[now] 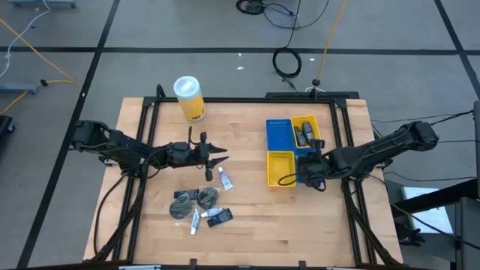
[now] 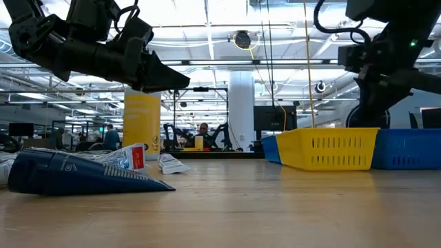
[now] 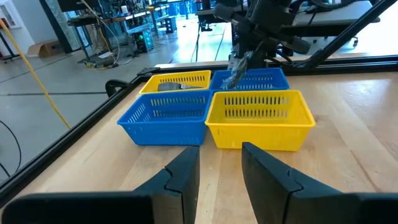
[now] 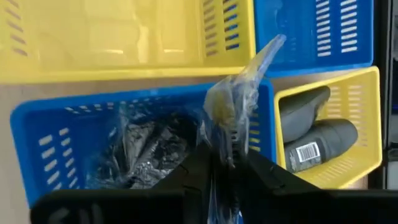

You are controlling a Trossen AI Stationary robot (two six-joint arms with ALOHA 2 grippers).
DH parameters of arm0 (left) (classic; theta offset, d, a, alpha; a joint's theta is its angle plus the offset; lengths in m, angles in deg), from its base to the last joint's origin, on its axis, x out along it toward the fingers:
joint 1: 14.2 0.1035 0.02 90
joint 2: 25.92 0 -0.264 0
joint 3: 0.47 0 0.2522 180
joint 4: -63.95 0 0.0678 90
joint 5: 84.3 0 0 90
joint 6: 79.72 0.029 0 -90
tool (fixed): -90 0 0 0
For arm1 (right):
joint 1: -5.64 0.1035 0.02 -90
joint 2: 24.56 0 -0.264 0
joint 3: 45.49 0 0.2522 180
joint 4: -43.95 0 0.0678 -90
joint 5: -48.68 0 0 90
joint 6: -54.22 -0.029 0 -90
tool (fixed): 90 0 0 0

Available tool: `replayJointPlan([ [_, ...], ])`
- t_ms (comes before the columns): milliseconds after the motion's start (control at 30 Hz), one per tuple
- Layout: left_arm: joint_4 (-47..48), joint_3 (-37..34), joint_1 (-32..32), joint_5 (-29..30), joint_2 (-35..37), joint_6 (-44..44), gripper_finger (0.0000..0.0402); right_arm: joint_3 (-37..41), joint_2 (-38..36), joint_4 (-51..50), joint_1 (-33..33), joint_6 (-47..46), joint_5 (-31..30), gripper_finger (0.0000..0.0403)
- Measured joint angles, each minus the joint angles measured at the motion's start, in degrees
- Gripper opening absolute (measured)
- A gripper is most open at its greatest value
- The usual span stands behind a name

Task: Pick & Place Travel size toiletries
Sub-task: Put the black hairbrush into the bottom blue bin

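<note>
A: Our right end effector [image 4: 225, 163] is pinched shut on a clear packet [image 4: 239, 102], hanging over the blue bin [image 4: 43, 134] that already holds crinkled packets

B: Then we lower until it sits inside the walls before parting the fingers, so it doesn't catch the rim

A: And the left end effector [image 1: 215, 157]?

B: Open and empty, above the remaining toiletries [image 1: 196, 204] on the counter [image 1: 255, 225]; we keep it clear of the tray [image 1: 281, 135]

Slatted glossy plastic tray [image 3: 260, 118], smooth pale wood table [image 1: 255, 225], crinkly clear-film packet [image 4: 239, 102]
</note>
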Motion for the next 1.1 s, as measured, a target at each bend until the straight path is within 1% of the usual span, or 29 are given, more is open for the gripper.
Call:
replayJointPlan([
  [167, -0.02, 0.0, 0.0, 0.0, 0.0, 0.0, 0.012, 0.0, 0.1, -0.04, 0.02, 0.22, 0.09, 0.0055],
  [233, 0.0, 0.0, 0.0, 0.0, 0.0, 0.02, 0.012, 0.0, -0.1, -0.04, 0.02, 0.34, 0.86, 0.0062],
  [333, 0.0, 0.0, 0.0, 0.0, 0.0, 0.02, 0.012, 0.0, -0.07, -0.22, 0.0, 0.52, 2.92, 0.0087],
  [467, 0.0, 0.0, 0.0, 0.0, 0.0, 0.02, 0.012, -0.02, -0.09, -0.7, 0.02, 0.03, 3.28, 0.0133],
  [600, 0.0, 0.0, 0.0, 0.0, 0.0, 0.02, 0.012, -0.75, -0.09, -3.45, 0.0, -3.56, 3.74, 0.0178],
  [733, 0.01, 0.0, 0.0, 0.0, 0.0, 0.02, 0.012, -2.71, -0.11, -10.94, -0.67, -10.14, 10.72, 0.0205],
  [833, 0.0, 0.0, 0.0, 0.0, 0.0, 0.02, 0.012, -3.13, -0.13, -13.11, -1.15, -14.99, 14.97, 0.0209],
  [933, -0.02, 0.0, 0.0, 0.0, 0.0, 0.02, 0.012, -3.15, -0.18, -12.3, -1.16, -16.56, 18.5, 0.0205],
  [1100, -0.02, 0.0, 0.0, 0.0, 0.0, 0.02, 0.012, -3.17, -0.35, -10.89, -1.2, -16.61, 20.99, 0.0171],
])
